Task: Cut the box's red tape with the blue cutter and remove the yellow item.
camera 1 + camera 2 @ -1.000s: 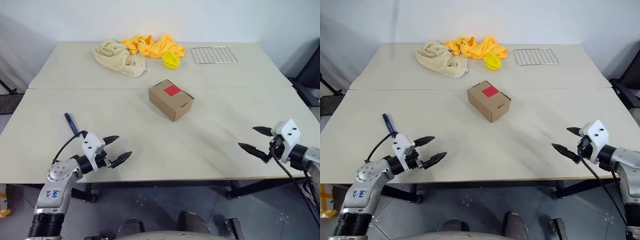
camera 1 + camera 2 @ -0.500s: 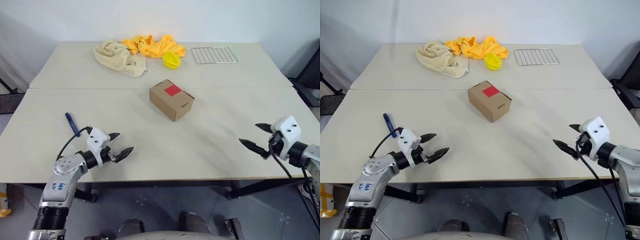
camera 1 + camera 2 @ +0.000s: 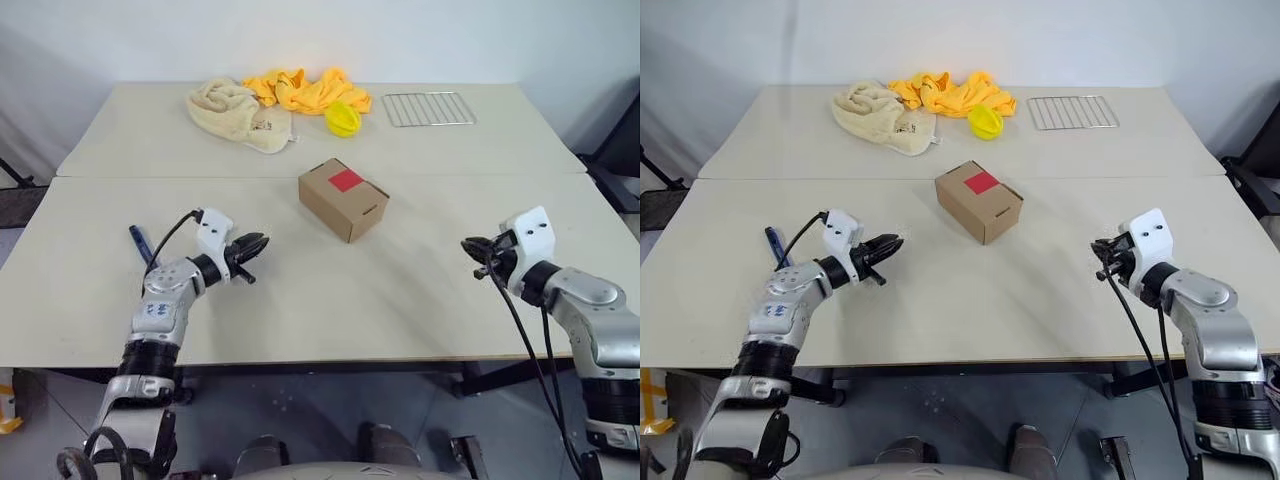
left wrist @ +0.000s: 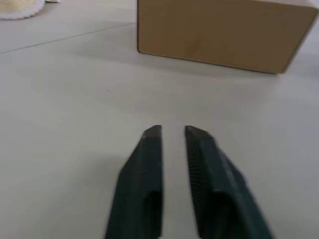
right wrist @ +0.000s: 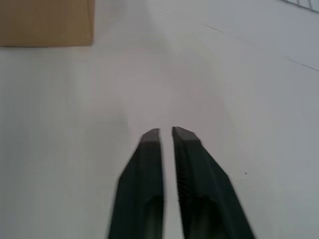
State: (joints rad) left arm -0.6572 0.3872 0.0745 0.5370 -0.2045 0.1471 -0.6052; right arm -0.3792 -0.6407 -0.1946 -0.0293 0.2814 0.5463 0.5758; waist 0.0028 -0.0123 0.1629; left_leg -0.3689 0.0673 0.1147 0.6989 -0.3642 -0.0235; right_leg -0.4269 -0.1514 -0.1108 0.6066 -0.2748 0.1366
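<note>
A: Position of the box (image 3: 343, 199)?

B: Just above centre of the head view, on the near table (image 3: 320, 300), flaps closed. The red tape (image 3: 345, 180) sits on its top face, unbroken as far as can be seen.

A: The blue cutter (image 3: 141, 245)?

B: Lying flat on the table at the left of the frame, just left of the left arm, untouched by either gripper. Its lower end is hidden behind the arm.

A: Left gripper (image 3: 255, 241)?

B: Left of centre, pointing toward the box, well apart from it. Fingers drawn together with only a narrow slit between the tips, nothing between them; the left wrist view shows the same, with the box's side face ahead.

A: Right gripper (image 3: 470, 246)?

B: Right of centre, pointing inward. Fingers likewise brought together, holding nothing. Its wrist view catches a corner of the box.

A: Other items?

B: Across the top of the frame: a cream cloth (image 3: 235, 112), an orange cloth (image 3: 305, 90), a ribbed yellow ball (image 3: 342, 118) just beside it, and a wire rack (image 3: 427, 109) at the upper right.
</note>
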